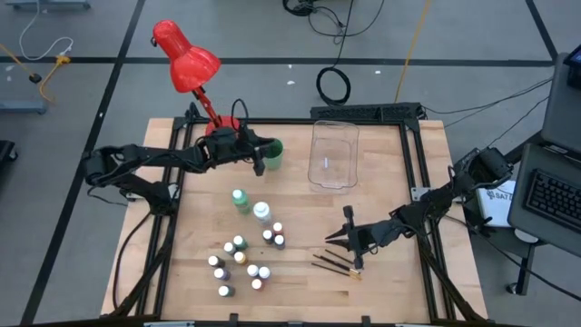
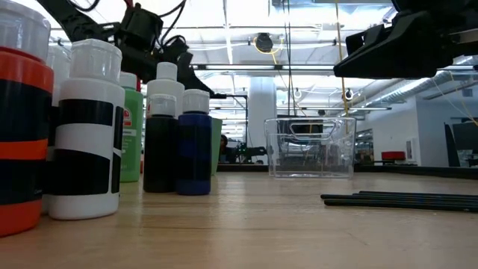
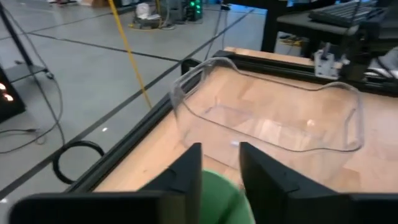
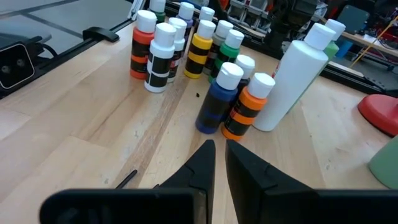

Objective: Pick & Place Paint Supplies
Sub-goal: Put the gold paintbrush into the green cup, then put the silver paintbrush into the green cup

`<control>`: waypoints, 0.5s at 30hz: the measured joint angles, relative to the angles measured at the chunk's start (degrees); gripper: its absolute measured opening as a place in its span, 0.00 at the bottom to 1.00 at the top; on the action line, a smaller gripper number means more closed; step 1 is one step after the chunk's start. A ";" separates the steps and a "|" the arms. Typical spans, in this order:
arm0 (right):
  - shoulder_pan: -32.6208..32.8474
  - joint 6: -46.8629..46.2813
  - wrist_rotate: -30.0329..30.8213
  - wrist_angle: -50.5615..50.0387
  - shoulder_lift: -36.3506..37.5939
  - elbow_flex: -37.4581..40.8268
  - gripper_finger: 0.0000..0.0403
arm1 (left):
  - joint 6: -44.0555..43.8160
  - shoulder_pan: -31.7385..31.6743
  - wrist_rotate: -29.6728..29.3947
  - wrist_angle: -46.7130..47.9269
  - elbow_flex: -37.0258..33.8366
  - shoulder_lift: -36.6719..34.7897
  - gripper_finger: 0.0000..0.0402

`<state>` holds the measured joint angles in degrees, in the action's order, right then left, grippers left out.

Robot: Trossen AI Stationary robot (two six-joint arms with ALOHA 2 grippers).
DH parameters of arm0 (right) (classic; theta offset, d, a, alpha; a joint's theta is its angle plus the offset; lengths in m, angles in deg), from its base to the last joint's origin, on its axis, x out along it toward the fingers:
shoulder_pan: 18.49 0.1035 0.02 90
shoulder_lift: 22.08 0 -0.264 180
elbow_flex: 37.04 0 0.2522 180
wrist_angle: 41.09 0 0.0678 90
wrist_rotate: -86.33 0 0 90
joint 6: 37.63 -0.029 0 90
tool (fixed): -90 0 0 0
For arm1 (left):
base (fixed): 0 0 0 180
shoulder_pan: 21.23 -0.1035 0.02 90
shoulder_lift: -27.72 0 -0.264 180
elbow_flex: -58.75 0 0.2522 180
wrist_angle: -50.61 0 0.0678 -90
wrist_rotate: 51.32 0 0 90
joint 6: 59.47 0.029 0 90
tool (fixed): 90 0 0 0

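Small white-capped paint bottles (image 1: pixel 241 259) stand grouped on the wooden table's near left, with a tall green bottle (image 1: pixel 241 200) and a tall white one (image 1: pixel 261 212) behind them. The right wrist view shows the group (image 4: pixel 214 56) up close. Thin dark brushes (image 1: pixel 336 263) lie flat at the near right. My left gripper (image 3: pixel 221 158) hovers open just above the green cup (image 3: pixel 217 196), which stands at the far left (image 1: pixel 270 153); the cup shows between its fingers. My right gripper (image 4: pixel 217 152) is shut, raised above the table (image 1: pixel 338 234) beyond the brushes, and points at the bottles.
A clear plastic bin (image 1: pixel 333 154) stands right of the cup at the table's far side. A red desk lamp (image 1: pixel 186 59) rises at the far left corner. Bare wood lies between the bottles and the bin.
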<state>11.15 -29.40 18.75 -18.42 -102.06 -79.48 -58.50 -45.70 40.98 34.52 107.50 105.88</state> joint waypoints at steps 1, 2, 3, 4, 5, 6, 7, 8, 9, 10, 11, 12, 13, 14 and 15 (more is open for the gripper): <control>0.01 -0.01 0.01 0.01 0.00 0.00 0.08 | 0.10 0.19 0.55 1.32 0.52 -1.07 0.33; 0.07 -0.02 0.00 0.01 0.00 0.00 0.08 | 0.43 0.46 0.87 3.04 1.27 -2.22 0.37; 0.10 -0.03 -0.01 -0.01 0.00 0.00 0.08 | 0.94 0.83 1.11 5.76 2.03 -3.95 0.40; 0.10 -0.09 -0.01 -0.01 0.00 0.00 0.08 | 1.61 1.26 1.55 9.74 2.80 -6.14 0.43; 0.10 -0.36 -0.01 0.01 0.00 0.00 0.08 | 2.35 1.86 2.19 14.22 3.88 -8.58 0.45; 0.10 -0.72 -0.02 0.14 0.00 0.13 0.08 | 3.43 2.71 2.60 18.79 5.32 -11.11 0.47; 0.10 -1.11 -0.02 0.23 0.02 0.38 0.08 | 4.76 3.75 2.62 23.30 6.73 -13.69 0.48; 0.10 -1.40 -0.01 0.19 0.02 0.64 0.08 | 6.13 4.98 2.62 27.33 7.43 -16.41 0.48; 0.10 -1.53 -0.01 0.17 0.01 0.87 0.08 | 7.31 6.38 2.62 30.62 7.43 -19.14 0.48; 0.10 -1.51 -0.01 0.44 0.00 1.10 0.08 | 8.14 7.92 2.62 31.86 6.55 -21.62 0.46; 0.10 -1.44 -0.01 1.38 0.00 1.35 0.08 | 8.44 9.56 2.49 31.37 4.88 -23.90 0.43; 0.06 -1.27 -0.01 2.49 0.00 1.57 0.08 | 8.26 11.11 2.38 29.53 2.49 -26.21 0.39; -0.04 -0.89 -0.03 3.53 0.02 1.79 0.08 | 7.42 12.49 2.38 25.87 -0.68 -28.52 0.34; -0.23 -0.49 -0.04 4.39 0.02 2.08 0.08 | 6.37 13.75 2.43 20.99 -4.10 -30.76 0.29; -0.33 -0.01 0.00 5.04 0.02 2.41 0.08 | 5.39 14.94 2.46 15.40 -7.71 -32.90 0.23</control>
<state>10.82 -29.41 18.75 -13.37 -102.04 -77.07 -53.11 -30.76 43.44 49.92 99.79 72.98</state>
